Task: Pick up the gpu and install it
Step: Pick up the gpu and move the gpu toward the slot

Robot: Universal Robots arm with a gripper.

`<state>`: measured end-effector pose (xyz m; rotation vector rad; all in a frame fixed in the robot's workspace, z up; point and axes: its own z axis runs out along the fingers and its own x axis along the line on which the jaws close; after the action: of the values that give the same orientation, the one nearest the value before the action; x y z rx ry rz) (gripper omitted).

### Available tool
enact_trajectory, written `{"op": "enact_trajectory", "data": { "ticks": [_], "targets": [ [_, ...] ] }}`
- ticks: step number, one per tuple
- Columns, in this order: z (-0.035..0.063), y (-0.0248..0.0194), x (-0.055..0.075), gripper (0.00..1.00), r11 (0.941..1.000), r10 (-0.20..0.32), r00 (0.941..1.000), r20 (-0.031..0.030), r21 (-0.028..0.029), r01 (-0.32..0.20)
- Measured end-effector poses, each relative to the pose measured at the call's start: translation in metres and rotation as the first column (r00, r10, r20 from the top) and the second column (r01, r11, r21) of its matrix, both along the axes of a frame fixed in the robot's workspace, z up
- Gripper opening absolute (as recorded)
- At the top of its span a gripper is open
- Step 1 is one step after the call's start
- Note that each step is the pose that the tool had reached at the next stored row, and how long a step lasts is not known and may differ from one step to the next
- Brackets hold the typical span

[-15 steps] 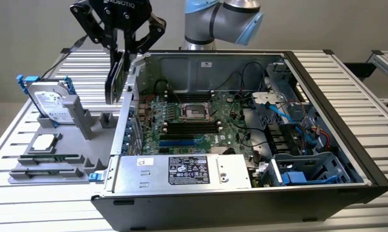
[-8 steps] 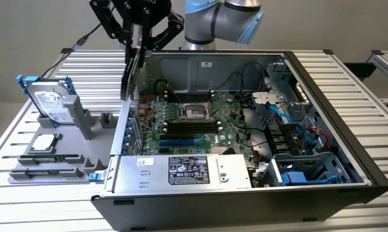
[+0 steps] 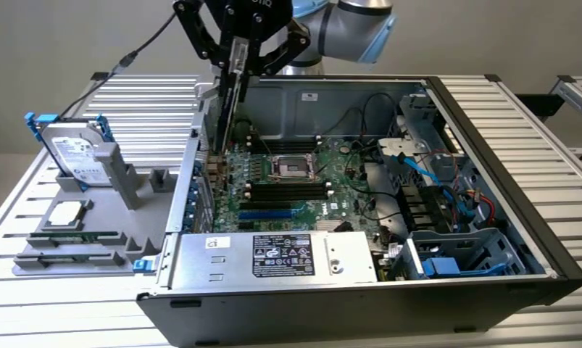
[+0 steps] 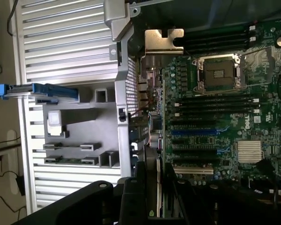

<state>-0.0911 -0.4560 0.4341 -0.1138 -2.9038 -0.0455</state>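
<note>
Black gripper (image 3: 242, 65) around upright gpu (image 3: 226, 109)

Soft, even overhead light washes the ribbed tabletop (image 3: 522, 145) pale in the exterior view, while the open computer case (image 3: 368, 319) holds shadow along its front wall and the end effector (image 3: 238, 69) reads as a dark shape against the grey backdrop. The wrist view is dimmer and cooler, with glare on the metal slats, a fairly crisp motherboard (image 4: 234, 117) and the end effector a black, out-of-focus mass in the foreground.
</note>
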Motion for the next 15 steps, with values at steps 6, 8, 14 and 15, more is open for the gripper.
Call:
{"op": "enact_trajectory", "data": {
  "ticks": [6, 8, 14, 15],
  "targets": [
    [-0.0034, 0.0001, 0.014, 0.27, 0.9998, 0.004, 0.9998, 0.0183, -0.0214, -0.003],
    [-0.0045, 0.0002, 0.016, 0.27, 0.9996, 0.006, 0.9995, 0.0307, -0.0262, -0.006],
    [-0.0067, 0.0003, 0.019, 0.27, 0.9994, 0.023, 0.9957, 0.09, -0.0282, -0.02],
    [-0.0071, 0.0003, 0.019, 0.27, 0.9993, 0.027, 0.9947, 0.0998, -0.0283, -0.024]
  ]
}}
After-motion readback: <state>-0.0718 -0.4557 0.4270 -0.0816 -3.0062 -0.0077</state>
